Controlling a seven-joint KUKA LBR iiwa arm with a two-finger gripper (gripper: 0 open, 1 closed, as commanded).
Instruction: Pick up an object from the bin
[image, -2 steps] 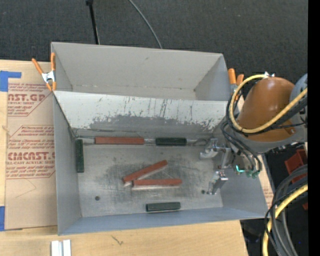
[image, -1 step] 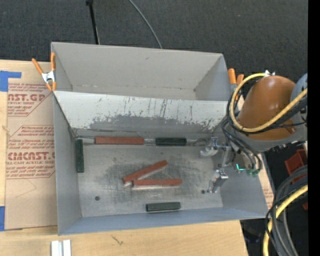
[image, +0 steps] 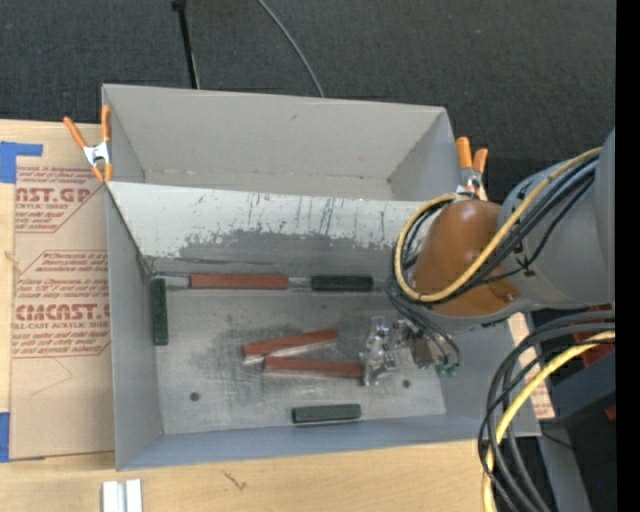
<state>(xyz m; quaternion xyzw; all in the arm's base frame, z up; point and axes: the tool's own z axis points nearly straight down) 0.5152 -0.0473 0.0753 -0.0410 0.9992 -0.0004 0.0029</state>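
Pincer (image: 376, 358) low, centre-right of bin (image: 270, 150), at right ends of two overlapping red-brown bars (image: 290, 347); spread or pressed together, cannot tell. Likely there because bar ends lie in open, easy to straddle.

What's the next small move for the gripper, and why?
Probably a slight shift left along the stick, then straight down. The gripper is at the right end of the lower red stick, mid-bin, and the upper red stick lies angled close beside it. Centring over one stick should lower the chance of catching both or slipping off the tip.
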